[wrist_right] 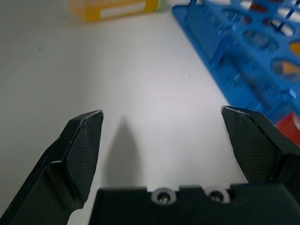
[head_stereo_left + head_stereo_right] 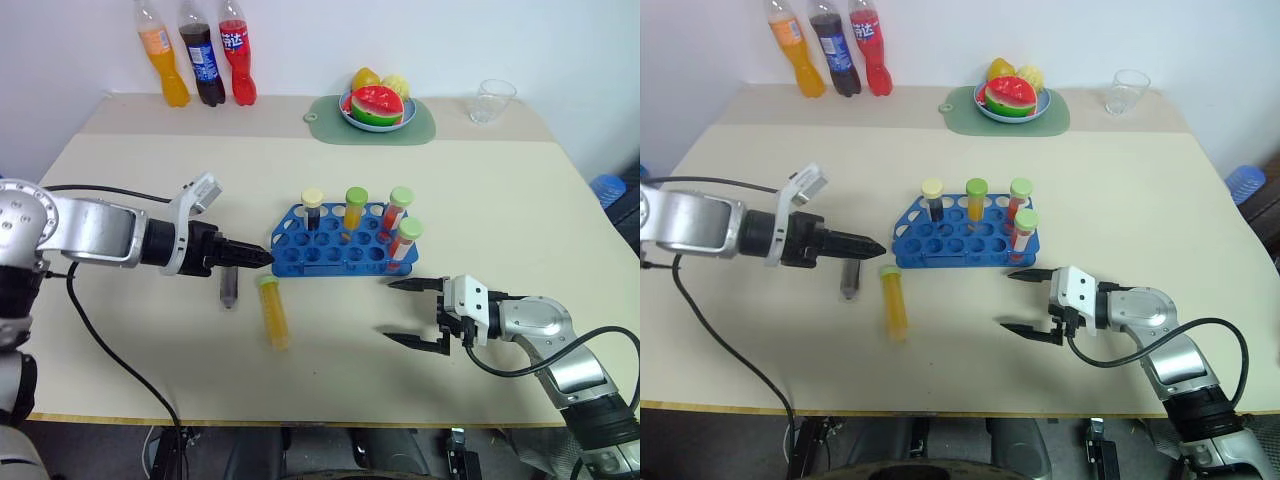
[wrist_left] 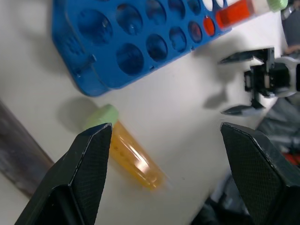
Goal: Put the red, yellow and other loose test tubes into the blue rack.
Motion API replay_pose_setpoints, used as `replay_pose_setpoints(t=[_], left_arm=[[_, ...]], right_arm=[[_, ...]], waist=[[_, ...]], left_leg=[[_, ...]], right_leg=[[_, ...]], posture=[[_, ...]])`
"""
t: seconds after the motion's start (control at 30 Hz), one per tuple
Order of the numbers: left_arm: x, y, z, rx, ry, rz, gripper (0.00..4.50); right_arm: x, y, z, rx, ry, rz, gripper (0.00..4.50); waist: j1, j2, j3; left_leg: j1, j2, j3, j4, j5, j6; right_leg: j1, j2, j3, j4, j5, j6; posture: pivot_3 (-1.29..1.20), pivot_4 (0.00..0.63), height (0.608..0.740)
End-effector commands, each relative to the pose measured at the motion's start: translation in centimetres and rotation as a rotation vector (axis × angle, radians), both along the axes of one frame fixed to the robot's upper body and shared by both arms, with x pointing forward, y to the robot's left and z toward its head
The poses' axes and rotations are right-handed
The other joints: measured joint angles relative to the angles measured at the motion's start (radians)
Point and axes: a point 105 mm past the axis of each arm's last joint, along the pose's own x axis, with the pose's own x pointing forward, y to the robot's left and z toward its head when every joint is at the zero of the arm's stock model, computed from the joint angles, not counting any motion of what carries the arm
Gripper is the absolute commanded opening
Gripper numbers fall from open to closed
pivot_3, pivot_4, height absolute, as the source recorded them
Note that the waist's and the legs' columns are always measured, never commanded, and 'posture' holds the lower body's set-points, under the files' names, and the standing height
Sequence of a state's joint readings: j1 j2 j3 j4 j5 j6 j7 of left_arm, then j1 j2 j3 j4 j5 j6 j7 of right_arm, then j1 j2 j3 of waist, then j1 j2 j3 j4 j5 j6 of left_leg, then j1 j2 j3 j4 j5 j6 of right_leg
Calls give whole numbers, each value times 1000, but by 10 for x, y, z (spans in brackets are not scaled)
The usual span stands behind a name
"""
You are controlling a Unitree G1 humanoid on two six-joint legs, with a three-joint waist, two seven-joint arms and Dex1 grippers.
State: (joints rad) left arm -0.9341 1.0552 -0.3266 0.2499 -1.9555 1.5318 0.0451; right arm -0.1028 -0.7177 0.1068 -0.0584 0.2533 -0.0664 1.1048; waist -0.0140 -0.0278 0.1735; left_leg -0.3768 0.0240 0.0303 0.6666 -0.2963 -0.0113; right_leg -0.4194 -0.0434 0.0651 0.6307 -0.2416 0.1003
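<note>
Yellow tube [image 2: 272, 311] loose beside rack [image 2: 340, 252]

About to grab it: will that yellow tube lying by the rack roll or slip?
The yellow tube lies on its side on the smooth table; a nudge would probably roll it. Its glossy round wall may slip between pads. It looks liquid-filled, so likely weighty.

Labels on the three bottles [image 2: 199, 52] are too small to read.
</note>
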Motion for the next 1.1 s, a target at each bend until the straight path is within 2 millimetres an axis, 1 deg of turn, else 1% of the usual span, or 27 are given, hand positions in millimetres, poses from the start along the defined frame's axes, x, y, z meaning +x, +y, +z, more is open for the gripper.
replay_pose_setpoints(t=[0.03, 0.1, 0.3, 0.4, 0.53, 0.63, 0.77, 0.87, 1.1], left_arm=[[-1, -6, 6, -15, 121, -63, 3816], [4, -9, 8, -3, 151, -61, 3816], [3, -15, 3, 59, 250, -87, 3816], [4, -18, 2, 94, 271, -93, 3816], [5, -13, -2, 149, 263, -73, 3816], [4, -11, -4, 178, 205, -78, 3816], [4, -12, -12, 209, 124, -77, 3816], [1, -11, -18, 215, 139, -78, 3816], [5, -15, -20, 213, 160, -72, 3816]], right_arm=[[-1, 1, 8, 4, -45, -11, 4447], [-2, 0, 7, 3, -45, -22, 4447], [-5, 1, 4, 7, -45, -48, 4447], [-6, 1, 3, 10, -48, -57, 4447], [-7, 2, 4, 14, -50, -67, 4447], [-7, 2, 4, 14, -50, -74, 4447], [-6, 1, 4, 12, -49, -76, 4447], [-4, 2, 5, 8, -49, -72, 4447], [-2, 4, 9, 3, -50, -56, 4447]], waist=[[0, -1, 0], [0, -1, 1], [-5, -1, 1], [-4, -2, 1], [-4, -2, 1], [-4, -2, 1], [-2, -2, 1], [0, -2, 1], [0, -2, 1]], left_leg=[[0, 0, 0, 0, 0, 0], [-1, -1, 0, 0, 0, 0], [-2, -1, -1, 0, 0, 0], [-4, -1, -1, 1, 0, 0], [-7, -1, -1, 1, 0, 0], [-9, -1, -3, 1, 0, 0], [-10, -1, -4, 2, 1, -1], [-10, -1, -3, 2, 2, -2], [-10, -3, -3, 2, 2, -4]], right_leg=[[0, 0, 0, 0, 0, 0], [0, 0, 0, 0, 0, 1], [-2, -1, 0, 0, -1, 1], [-3, -1, 0, 1, -1, 1], [-6, -1, 0, 1, -1, 1], [-8, -1, 0, 1, 0, 4], [-9, -2, 0, 1, 1, 4], [-9, -2, 0, 1, 1, 4], [-8, -3, 0, 1, 1, 5]], posture=[[0, 150, 740], [0, 150, 740], [0, 150, 740], [0, 150, 740], [0, 150, 740], [0, 150, 740], [0, 150, 740], [0, 150, 740], [0, 150, 740]])
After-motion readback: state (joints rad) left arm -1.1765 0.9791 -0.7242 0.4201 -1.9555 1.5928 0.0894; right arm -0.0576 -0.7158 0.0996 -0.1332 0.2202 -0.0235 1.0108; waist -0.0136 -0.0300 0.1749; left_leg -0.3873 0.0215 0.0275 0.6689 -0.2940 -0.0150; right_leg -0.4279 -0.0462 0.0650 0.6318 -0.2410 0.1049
